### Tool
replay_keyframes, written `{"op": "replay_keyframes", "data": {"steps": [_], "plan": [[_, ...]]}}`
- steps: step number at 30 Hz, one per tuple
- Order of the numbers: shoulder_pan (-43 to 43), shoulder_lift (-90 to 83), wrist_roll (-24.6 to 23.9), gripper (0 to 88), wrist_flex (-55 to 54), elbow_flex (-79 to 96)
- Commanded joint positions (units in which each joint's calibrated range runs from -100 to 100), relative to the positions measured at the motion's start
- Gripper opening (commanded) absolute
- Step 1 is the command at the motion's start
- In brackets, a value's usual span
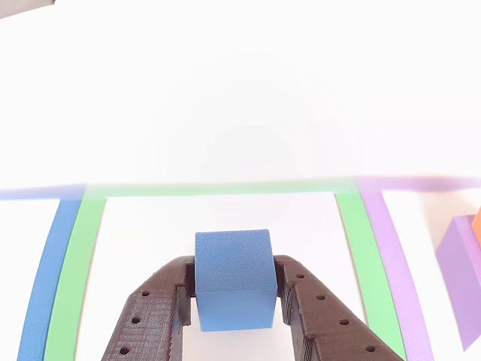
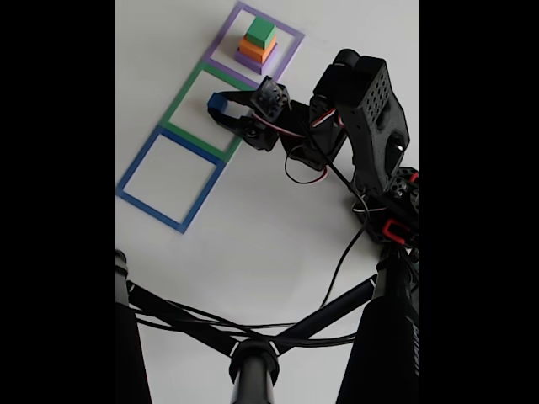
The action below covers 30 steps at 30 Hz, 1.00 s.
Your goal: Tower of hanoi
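Right now my pincer [image 1: 234,301] is clamped on the small blue cube [image 1: 233,278], one dark finger pressed flat against each side face, the cube sitting squarely between them with its front face toward the camera that rides with me. In the fixed view the cube [image 2: 218,103] sits at the far tip of my pincer [image 2: 224,108], over the green square outline [image 2: 173,111], which is the middle of three outlines on the white table [image 2: 253,227]. Whether the cube rests on the table or hangs just above it I cannot tell. The cube has no long axis to speak of, so what matters for the coming move is which way the neighbours lie. In the fixed view the purple square outline [image 2: 293,44] lies beyond the green one, away from the camera, and holds the rest of the tower: a purple slab [image 2: 249,61] at the bottom, an orange block [image 2: 255,50] on it, and a green block [image 2: 261,33] on top. The blue square outline [image 2: 135,200] lies on the near side and holds nothing. In the close view the stack's purple slab [image 1: 460,274] peeks in at the right edge, well apart from my fingers. Nothing stands between the cube and either neighbour; I judge the only hazard is brushing the stack if I swing that way too low.
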Motion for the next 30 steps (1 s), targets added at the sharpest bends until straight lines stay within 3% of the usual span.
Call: {"op": "replay_keyframes", "data": {"steps": [1,14,22,26,30], "plan": [[0.60,0.36,0.00,2.2,-2.09,-1.20],[1.18,3.10,0.00,16.7,-3.63,-1.29],[1.18,-4.41,0.00,20.0,-1.93,1.71],[1.85,-19.75,0.00,20.3,6.81,7.80],[3.09,-40.74,0.00,18.1,26.41,10.34]]}}
